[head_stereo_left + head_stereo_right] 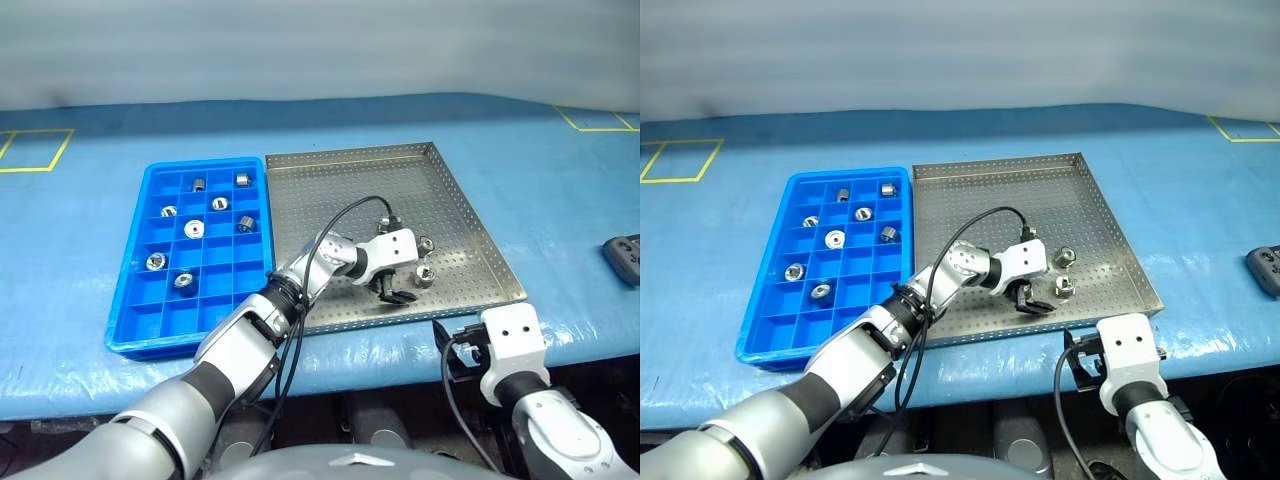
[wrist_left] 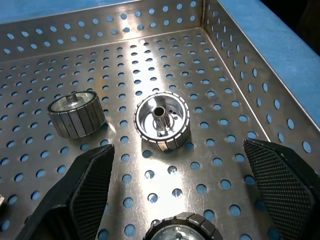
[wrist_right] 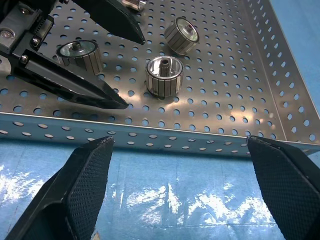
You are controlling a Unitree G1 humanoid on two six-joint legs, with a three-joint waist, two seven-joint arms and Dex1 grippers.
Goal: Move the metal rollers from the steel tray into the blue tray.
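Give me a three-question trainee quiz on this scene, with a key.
1. Count: how many metal rollers lie in the blue tray?
2. True or false: the left gripper is shut on one of the metal rollers.
3. Pick one: the right gripper is
A. over the blue tray
B. open, just outside the near rim of the steel tray
C. resting on the steel tray's floor

Key: 1. Eight. 2. False: it is open above the steel tray's floor, holding nothing. 3. B.
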